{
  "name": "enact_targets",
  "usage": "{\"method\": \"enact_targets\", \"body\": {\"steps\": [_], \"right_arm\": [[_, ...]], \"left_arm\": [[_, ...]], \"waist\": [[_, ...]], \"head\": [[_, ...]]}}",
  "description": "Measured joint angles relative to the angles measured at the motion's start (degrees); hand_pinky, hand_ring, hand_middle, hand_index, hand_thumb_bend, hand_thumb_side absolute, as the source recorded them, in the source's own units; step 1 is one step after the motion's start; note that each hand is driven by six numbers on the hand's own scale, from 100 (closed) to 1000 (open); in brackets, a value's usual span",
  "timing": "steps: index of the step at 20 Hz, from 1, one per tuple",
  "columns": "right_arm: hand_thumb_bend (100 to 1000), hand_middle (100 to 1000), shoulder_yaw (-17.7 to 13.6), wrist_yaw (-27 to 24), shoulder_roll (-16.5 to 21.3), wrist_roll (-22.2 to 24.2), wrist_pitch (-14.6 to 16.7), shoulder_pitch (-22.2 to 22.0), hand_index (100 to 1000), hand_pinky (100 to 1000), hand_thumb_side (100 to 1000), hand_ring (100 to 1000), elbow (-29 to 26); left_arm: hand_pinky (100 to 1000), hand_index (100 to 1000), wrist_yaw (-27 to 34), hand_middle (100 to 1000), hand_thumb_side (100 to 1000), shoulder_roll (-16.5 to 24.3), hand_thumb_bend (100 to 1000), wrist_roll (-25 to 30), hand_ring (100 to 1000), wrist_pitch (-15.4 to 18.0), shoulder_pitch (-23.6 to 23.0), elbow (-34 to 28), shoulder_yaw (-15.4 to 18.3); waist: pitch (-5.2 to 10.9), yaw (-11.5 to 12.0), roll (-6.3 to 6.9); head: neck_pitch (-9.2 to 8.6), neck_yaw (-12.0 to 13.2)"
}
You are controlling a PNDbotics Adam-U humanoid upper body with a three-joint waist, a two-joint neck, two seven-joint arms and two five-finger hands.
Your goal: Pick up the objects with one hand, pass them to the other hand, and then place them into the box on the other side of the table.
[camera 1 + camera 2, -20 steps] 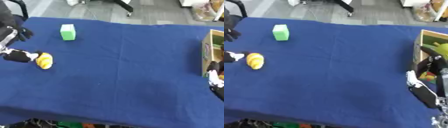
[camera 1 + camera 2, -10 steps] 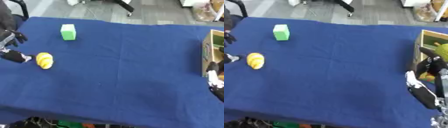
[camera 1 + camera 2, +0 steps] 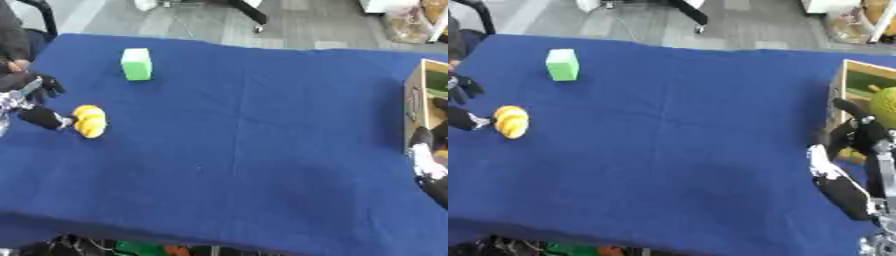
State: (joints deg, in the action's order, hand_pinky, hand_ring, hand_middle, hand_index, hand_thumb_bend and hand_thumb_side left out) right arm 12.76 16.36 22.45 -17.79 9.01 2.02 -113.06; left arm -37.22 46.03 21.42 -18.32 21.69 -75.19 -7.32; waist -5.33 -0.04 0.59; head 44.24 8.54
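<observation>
Relation for the coming move: the rounded yellow ribbed object (image 3: 89,120) lies near the left edge of the blue-clothed table (image 3: 254,150), just to the inner side of our left hand (image 3: 31,102). A black fingertip appears to touch its left flank, though we cannot be sure of contact. Its long axis runs roughly from far edge to near edge. The left hand is much the nearer; our right hand (image 3: 840,175) sits well apart, at the right edge.

Hand states: the left hand's fingers spread to either side, open and holding nothing. The right hand rests with fingers relaxed, beside the box and holding nothing.

Count, loose on the cloth:
- yellow ribbed object, one;
- light green rectangular block (image 3: 136,64), one, standing near the far left corner, well apart from both hands.

Count, at the right edge:
- open wooden-walled box (image 3: 843,89), one;
- green knobbly rounded object (image 3: 882,106) inside it, one that we can make out.
</observation>
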Motion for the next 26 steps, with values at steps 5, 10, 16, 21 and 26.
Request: {"method": "enact_targets", "body": {"steps": [5, 10, 16, 21, 26], "right_arm": [[100, 376, 0.0, -0.1, -0.1, 0.0, 0.0, 0.0, 841, 373, 410, 318, 0.0], [100, 376, 0.0, -0.3, -0.3, 0.0, 0.0, 0.0, 841, 373, 412, 318, 0.0], [100, 376, 0.0, -0.5, -0.5, 0.0, 0.0, 0.0, 848, 373, 413, 329, 0.0], [100, 386, 0.0, -0.5, -0.5, -0.1, -0.1, 0.0, 851, 373, 415, 332, 0.0], [100, 389, 0.0, -0.6, -0.5, -0.2, -0.2, 0.0, 851, 373, 416, 333, 0.0]], "left_arm": [[760, 782, -0.9, 656, 260, -1.7, 412, 0.0, 647, 0.7, 1.1, 3.7, -0.5], [756, 771, -0.3, 644, 259, -3.1, 381, 1.1, 637, 1.7, 1.7, 6.1, -0.8], [703, 663, 1.3, 533, 160, -4.4, 233, 0.8, 543, 2.3, 2.1, 7.2, -0.8], [649, 564, 3.1, 445, 119, -5.1, 139, -1.5, 467, 2.7, 1.6, 6.5, -0.9], [624, 531, 6.2, 414, 122, -5.1, 100, -5.1, 443, 3.9, 0.0, 1.7, -0.8]], "waist": [[0.00, -0.3, 0.00], [0.00, -0.3, 0.00], [0.00, -0.3, -0.01], [0.00, -0.3, -0.03], [0.00, -0.3, -0.03]], "head": [[0.00, 0.2], [0.00, 0.4], [0.00, 0.5], [0.00, 0.5], [0.00, 0.5]]}}
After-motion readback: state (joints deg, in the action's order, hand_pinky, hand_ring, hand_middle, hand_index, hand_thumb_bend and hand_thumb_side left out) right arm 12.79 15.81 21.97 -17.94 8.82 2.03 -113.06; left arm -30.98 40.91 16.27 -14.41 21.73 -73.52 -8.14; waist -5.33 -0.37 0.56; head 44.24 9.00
